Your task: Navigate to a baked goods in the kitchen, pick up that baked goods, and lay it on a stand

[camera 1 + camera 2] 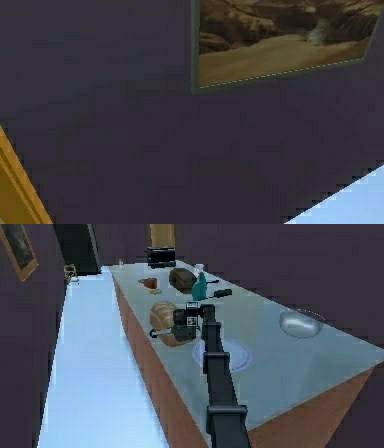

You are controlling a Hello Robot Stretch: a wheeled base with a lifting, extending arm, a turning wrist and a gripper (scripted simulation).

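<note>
Purple walls back a long counter [290, 364]. Near the counter's edge we see a tan loaf [163, 314], with the gripper [160, 330] at it; we cannot tell its state, nor whether it holds anything. Farther along the counter sit a darker loaf [182, 277] and a teal bottle [199, 286].

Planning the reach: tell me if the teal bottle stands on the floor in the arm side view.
No, the teal bottle stands on the countertop, next to a dark brown loaf.
</note>
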